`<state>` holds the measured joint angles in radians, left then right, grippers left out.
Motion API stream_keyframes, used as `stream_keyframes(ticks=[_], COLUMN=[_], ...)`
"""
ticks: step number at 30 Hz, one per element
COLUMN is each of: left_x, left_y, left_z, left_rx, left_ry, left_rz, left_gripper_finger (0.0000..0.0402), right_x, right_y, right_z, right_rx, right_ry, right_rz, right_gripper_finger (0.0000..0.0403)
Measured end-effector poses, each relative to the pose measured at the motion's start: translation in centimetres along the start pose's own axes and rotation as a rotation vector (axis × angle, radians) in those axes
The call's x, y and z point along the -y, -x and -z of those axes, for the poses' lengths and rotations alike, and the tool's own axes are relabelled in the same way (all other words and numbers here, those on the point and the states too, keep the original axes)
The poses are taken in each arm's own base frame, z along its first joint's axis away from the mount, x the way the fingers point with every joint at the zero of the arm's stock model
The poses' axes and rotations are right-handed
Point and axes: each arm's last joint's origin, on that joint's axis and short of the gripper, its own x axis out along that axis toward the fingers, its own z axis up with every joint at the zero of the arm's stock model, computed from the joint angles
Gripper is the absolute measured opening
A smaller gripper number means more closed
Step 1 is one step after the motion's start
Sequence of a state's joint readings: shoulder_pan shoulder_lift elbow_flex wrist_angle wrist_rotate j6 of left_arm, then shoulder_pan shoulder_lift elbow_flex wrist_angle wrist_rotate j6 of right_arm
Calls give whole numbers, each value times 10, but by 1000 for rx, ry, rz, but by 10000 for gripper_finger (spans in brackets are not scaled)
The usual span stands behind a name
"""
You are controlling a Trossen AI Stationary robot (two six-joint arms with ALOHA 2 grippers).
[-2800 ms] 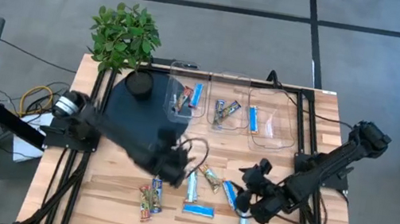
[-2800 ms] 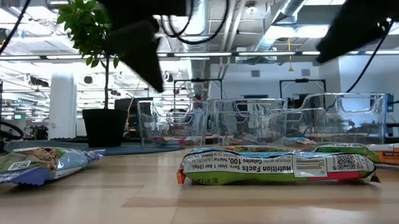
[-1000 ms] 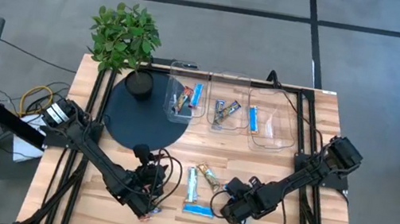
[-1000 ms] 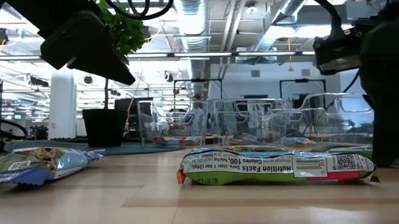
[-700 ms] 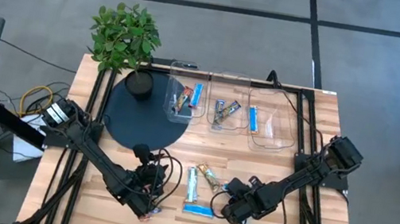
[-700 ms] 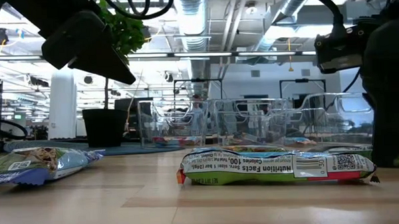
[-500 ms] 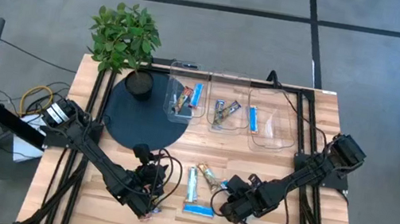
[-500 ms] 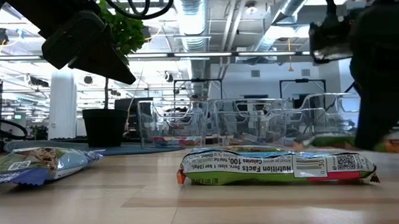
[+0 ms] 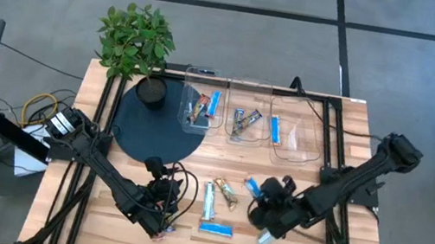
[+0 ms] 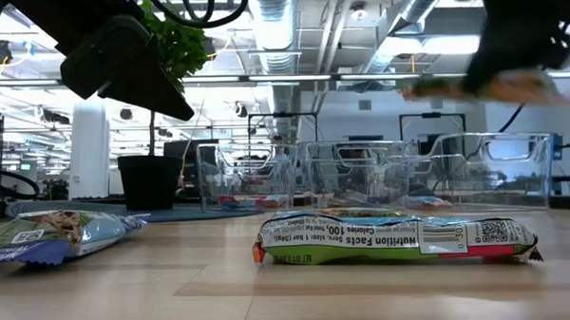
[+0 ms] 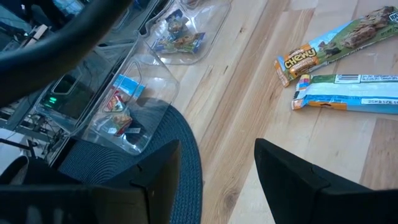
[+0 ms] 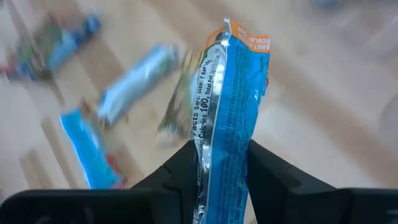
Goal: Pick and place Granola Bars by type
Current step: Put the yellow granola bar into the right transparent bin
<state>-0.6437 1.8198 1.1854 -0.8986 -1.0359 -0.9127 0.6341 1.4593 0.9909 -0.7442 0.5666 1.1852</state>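
**Right fingers clamp a blue bar above the front of the tabletop**

Wooden slats make up the tabletop (image 9: 133, 214), which sits on a grey floor. Nearest the front edge, the left gripper (image 9: 165, 215) is well above the wood with its fingers (image 11: 292, 180) spread apart and nothing between them; a colourful bar (image 9: 168, 228) lies below it. Just to the right lie a bright blue bar (image 9: 216, 229) flat along the front and a silvery-white bar (image 9: 267, 238) near the right arm.

A little farther back, the right gripper (image 9: 262, 197) is lifted off the surface, its fingers (image 12: 264, 174) closed on a blue-wrapped bar (image 12: 230, 118) that stands up between them; in the low view the bar shows blurred, high above the tubs. Between the two arms lie a pale blue bar (image 9: 208, 199) and a brown-orange bar (image 9: 227, 194), side by side.

Beyond them, a dark round mat (image 9: 147, 124) covers the left middle of the tabletop. At the far edge stand three clear plastic tubs (image 9: 253, 121) in a row: the left one holds a blue bar and a reddish one, the middle one two dark bars, the right one a blue bar. A potted plant (image 9: 136, 39) stands at the far left corner.
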Motion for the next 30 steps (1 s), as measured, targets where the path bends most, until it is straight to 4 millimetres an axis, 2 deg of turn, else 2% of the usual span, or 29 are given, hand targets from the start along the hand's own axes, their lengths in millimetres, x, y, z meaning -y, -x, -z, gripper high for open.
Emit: stream_keyframes(ticks=[6, 13, 21, 30], left_x=[0, 0, 0, 0], left_y=[0, 0, 0, 0], left_z=[0, 0, 0, 0], left_rx=[-1, -2, -2, -1], left_ry=[1, 1, 1, 1], left_rz=[1, 2, 2, 2], left_gripper_finger=[202, 202, 202, 202], right_x=[29, 76, 122, 156], right_y=[24, 28, 16, -15], right_z=[-31, -60, -85, -108], right_rx=[132, 146, 96, 23], right_ry=[-28, -102, -221, -281], right_rz=[39, 236, 471, 652], right_gripper_finger=[102, 102, 102, 102])
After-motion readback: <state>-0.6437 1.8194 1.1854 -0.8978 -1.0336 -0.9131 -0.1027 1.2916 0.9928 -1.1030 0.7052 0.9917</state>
